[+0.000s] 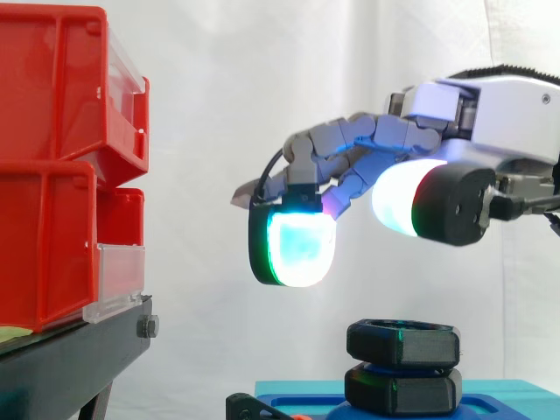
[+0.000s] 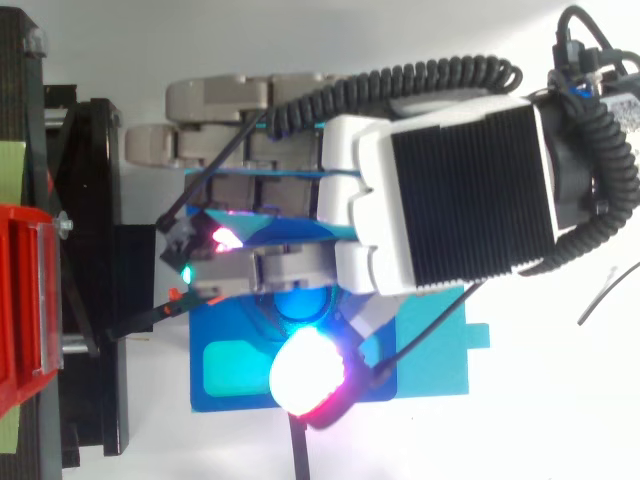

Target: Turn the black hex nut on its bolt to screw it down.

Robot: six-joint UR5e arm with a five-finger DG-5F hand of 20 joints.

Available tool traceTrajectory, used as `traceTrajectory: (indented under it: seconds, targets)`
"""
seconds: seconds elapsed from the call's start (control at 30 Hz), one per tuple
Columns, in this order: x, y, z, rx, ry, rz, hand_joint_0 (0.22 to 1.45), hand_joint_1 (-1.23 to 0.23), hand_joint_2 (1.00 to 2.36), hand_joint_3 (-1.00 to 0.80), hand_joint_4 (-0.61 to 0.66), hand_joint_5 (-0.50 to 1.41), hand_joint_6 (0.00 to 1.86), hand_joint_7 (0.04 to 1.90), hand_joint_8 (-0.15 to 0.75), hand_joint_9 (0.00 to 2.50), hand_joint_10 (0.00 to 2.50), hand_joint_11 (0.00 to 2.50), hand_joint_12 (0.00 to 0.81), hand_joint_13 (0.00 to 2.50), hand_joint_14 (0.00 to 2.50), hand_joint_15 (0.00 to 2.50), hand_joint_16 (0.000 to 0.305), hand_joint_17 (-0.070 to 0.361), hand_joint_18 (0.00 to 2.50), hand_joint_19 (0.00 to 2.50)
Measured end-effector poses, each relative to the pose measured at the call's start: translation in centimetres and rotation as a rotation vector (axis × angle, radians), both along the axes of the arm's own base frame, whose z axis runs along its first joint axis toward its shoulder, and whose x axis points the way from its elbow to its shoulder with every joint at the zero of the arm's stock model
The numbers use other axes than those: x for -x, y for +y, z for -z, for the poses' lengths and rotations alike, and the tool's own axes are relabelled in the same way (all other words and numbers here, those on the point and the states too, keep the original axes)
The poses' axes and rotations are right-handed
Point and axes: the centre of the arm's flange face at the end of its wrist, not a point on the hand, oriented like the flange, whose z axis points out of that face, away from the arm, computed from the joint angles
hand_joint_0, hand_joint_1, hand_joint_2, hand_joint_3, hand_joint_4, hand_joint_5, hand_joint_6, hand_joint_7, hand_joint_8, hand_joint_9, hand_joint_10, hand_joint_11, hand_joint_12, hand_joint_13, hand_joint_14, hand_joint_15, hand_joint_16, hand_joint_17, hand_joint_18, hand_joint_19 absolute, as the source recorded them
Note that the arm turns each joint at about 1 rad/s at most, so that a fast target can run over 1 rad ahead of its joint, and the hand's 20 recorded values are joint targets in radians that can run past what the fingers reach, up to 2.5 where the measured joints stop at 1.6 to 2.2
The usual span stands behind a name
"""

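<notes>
Beside red bins (image 1: 52,175), robot hand (image 1: 499,105) hangs above black hex nut (image 1: 402,343).

The hand (image 1: 477,105) reaches in from the right, palm down. Its fingers (image 1: 350,140) stretch forward, loosely bent downward, one fingertip (image 1: 299,245) glowing cyan-green. The white-glowing thumb (image 1: 407,197) hangs apart beneath the palm.

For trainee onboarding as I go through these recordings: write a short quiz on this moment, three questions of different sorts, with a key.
1. True or false: the hand grips the top black nut.
2. The base under the nut is: A red, B blue, C white?
3. Fill in: in the side view, the red bins stand at the view's ____ edge.
Key: 1 false, it hovers above, fingers relaxed, touching nothing. 2 B. 3 left.
</notes>
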Motion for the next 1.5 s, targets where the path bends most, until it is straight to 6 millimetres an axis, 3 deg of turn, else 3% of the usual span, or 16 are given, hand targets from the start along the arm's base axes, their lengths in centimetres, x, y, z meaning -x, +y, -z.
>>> traceTrajectory:
  seconds: [0.23,0.63,0.97,1.5]
  targets:
    - [-0.4,4.2,0.3,-0.051,0.038,-0.002,0.46,-0.12,1.00,-0.50,0.18,-0.04,0.50,1.28,0.233,0.83,0.01,0.13,0.306,0.45,0.00,0.00,0.050,0.113,0.37,0.19]
    - [-0.1,6.7,0.9,-0.057,0.102,0.013,0.47,-0.14,1.00,-0.50,0.18,-0.03,0.53,1.34,0.233,0.85,0.01,0.16,0.301,0.47,0.00,0.00,0.049,0.110,0.38,0.19]
    - [0.1,6.6,1.2,-0.049,0.121,0.011,0.48,-0.15,1.00,-0.50,0.17,-0.04,0.59,1.25,0.251,0.91,0.01,0.19,0.301,0.51,0.00,0.00,0.048,0.109,0.41,0.19]
    - [0.4,4.1,1.3,-0.005,0.123,0.025,0.48,-0.15,1.00,-0.50,0.16,-0.04,0.62,1.23,0.264,0.96,0.01,0.25,0.302,0.55,0.00,0.05,0.048,0.109,0.43,0.21]
